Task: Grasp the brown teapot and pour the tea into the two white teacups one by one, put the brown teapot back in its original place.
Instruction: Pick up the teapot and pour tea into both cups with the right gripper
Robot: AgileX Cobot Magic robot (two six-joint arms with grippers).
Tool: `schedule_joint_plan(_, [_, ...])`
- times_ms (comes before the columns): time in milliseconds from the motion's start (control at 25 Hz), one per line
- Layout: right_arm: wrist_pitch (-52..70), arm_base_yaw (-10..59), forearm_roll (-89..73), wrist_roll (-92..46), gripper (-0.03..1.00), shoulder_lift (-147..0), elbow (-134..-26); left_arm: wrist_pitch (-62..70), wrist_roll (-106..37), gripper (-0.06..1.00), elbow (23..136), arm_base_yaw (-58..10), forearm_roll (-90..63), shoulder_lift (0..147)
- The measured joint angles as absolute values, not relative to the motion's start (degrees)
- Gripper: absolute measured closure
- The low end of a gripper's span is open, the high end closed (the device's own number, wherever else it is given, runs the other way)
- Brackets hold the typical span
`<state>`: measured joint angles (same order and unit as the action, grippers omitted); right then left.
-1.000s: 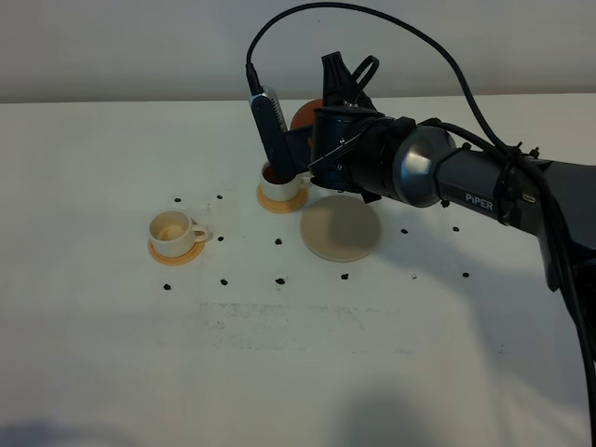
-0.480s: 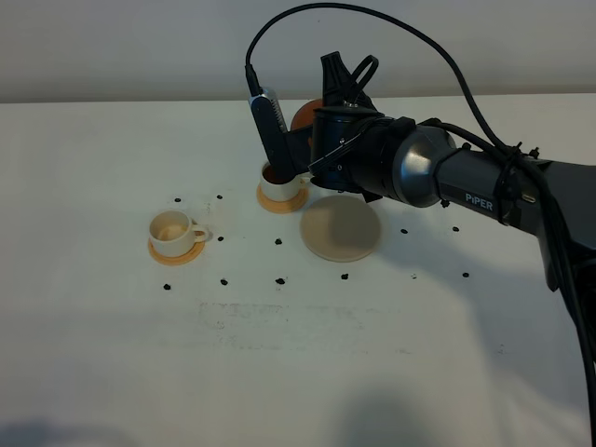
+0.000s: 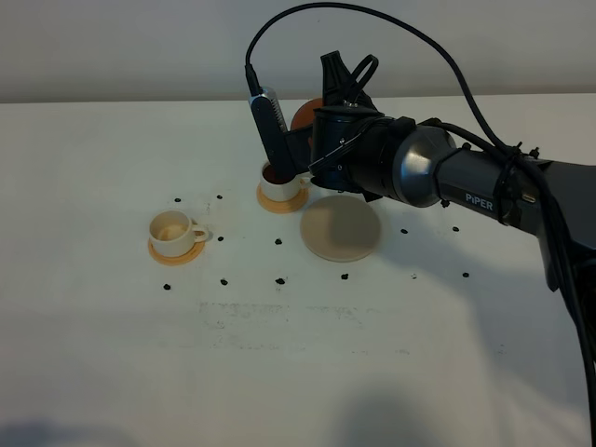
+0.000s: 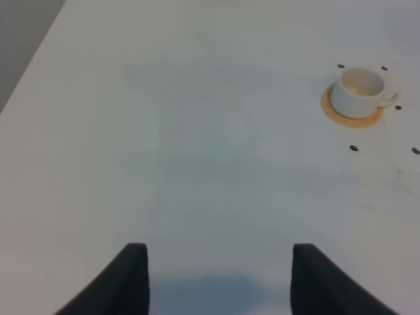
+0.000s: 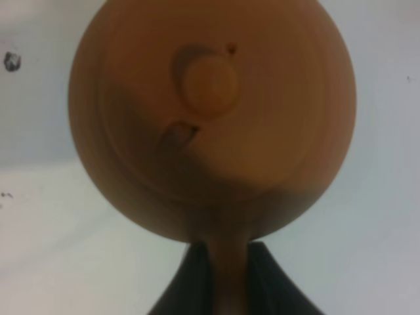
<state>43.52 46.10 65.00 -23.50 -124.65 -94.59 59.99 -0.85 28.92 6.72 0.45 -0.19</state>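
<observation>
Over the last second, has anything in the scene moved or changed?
Nothing visibly changed. The right gripper stays shut on the teapot by its handle, close to the far cup. The near cup and the disc rest where they were, and the disc is still bare.

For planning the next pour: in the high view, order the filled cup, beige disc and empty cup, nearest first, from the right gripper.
1. Filled cup, just beside the right gripper.
2. Beige disc, nearer the camera.
3. Empty cup, far left.
</observation>
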Motion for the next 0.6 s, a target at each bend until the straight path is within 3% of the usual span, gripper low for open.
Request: schedule_joint_plan(600, [43.2, 45.5, 54.3, -12.6, 0.88, -124.7, -94.6, 60.0, -0.9, 0.45, 28.9, 6.7, 0.4, -0.2])
